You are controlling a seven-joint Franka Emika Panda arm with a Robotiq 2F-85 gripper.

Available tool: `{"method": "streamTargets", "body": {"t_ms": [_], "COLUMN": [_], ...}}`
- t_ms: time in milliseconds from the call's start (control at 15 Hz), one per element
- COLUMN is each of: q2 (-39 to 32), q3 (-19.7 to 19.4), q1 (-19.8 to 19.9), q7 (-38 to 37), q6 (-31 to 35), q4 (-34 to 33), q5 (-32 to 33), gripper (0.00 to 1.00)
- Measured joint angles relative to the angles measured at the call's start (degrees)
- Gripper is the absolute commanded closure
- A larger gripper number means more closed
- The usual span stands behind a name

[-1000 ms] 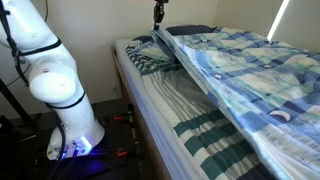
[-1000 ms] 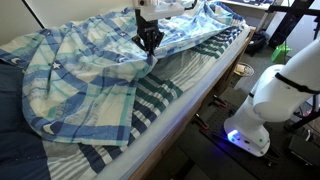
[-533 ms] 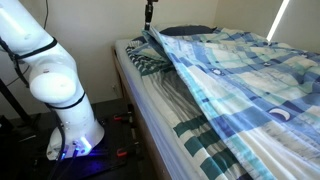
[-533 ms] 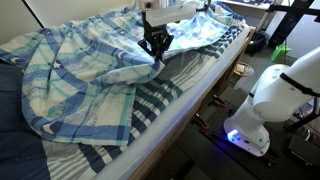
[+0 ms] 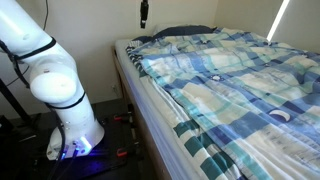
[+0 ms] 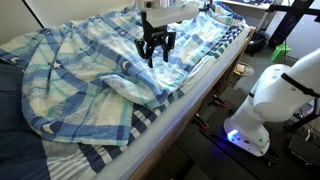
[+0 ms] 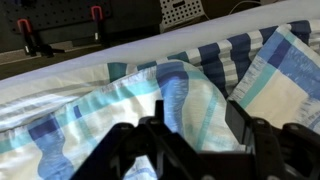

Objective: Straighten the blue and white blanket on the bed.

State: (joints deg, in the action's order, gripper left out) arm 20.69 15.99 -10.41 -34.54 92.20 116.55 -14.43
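The blue and white plaid blanket (image 5: 235,75) lies spread over most of the bed (image 5: 141,106), with soft folds near the side edge (image 6: 135,90). My gripper (image 6: 158,60) hangs open just above it, nothing between its fingers. It also shows high at the head end of the bed (image 5: 144,16). In the wrist view the gripper (image 7: 200,125) looks down on the blanket (image 7: 130,105) with both black fingers (image 7: 243,118) spread wide. A strip of teal-and-white striped sheet (image 6: 152,122) shows along the bed's side.
A dark pillow (image 5: 186,31) lies at the head of the bed by the wall. The robot's white base (image 5: 62,95) stands on the floor beside the bed (image 6: 262,110). Striped sheet (image 7: 228,55) and the bed's edge show beyond the blanket in the wrist view.
The gripper, shut on the lifted blanket edge before, has opened and let it go. The blanket dropped flat over the striped sheet, and the gripper sits slightly higher.
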Motion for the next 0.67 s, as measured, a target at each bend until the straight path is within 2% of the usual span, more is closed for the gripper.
{"method": "streamTargets", "body": {"t_ms": [67, 333, 667], "q2": [0.03, -1.07, -9.25], "q3": [0.22, 1.17, 2.18], "q1": [-0.01, -0.07, -1.47], "q7": [0.12, 2.95, 12.53], "q6": [-0.03, -0.03, -0.02], "q4": [-0.30, -2.85, -10.07], "q5": [0.13, 0.75, 1.67], "gripper": [0.00, 0.00, 0.00]}}
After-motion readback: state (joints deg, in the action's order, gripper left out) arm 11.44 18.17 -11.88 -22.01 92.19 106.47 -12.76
